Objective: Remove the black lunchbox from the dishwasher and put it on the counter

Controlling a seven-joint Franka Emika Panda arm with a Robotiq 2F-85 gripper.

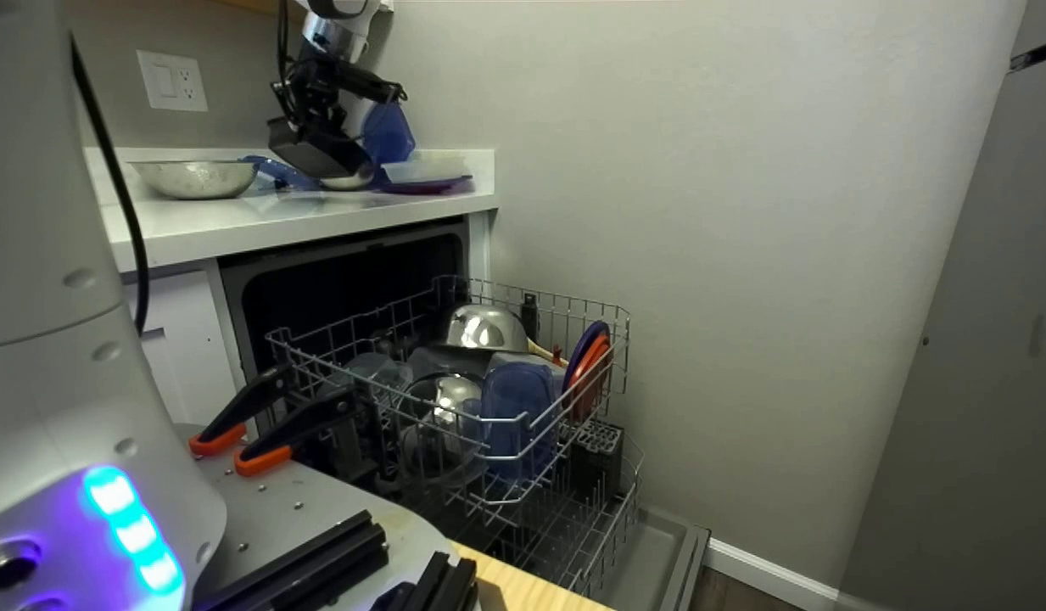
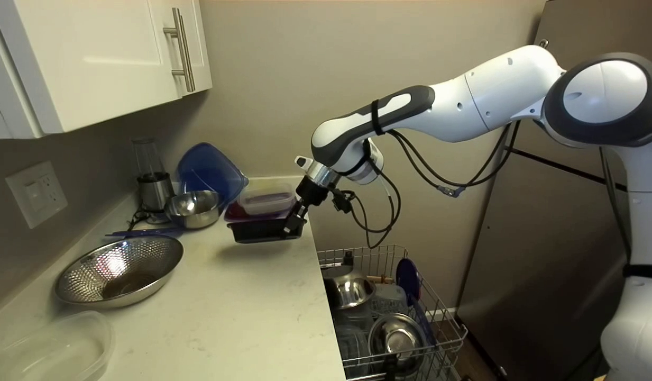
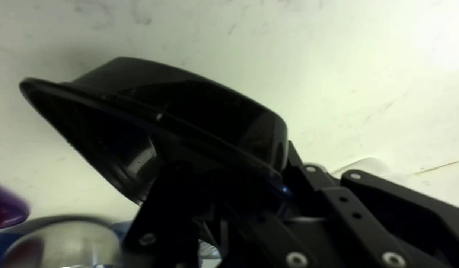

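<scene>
The black lunchbox (image 1: 310, 154) is in my gripper (image 1: 353, 119), held tilted above the counter (image 1: 234, 231). In an exterior view the lunchbox (image 2: 254, 232) hangs over the far right part of the counter (image 2: 241, 317), with a shadow below it; the gripper (image 2: 295, 225) grips its right end. In the wrist view the lunchbox (image 3: 214, 108) has its open side toward the lower left. The gripper (image 3: 248, 171) is shut on its end wall; the inner finger is dark and partly hidden. The dishwasher (image 1: 268, 293) is open, its wire rack (image 1: 620, 356) pulled out and holding dishes.
Near the lunchbox are a clear container (image 2: 267, 200) on a purple lid (image 2: 233, 212), a steel bowl (image 2: 193, 209), a blue lid (image 2: 209, 172) and a blender (image 2: 154, 190). A perforated steel bowl (image 2: 119, 270) and another clear container (image 2: 66, 344) stand nearer. A cabinet (image 2: 103, 53) hangs above.
</scene>
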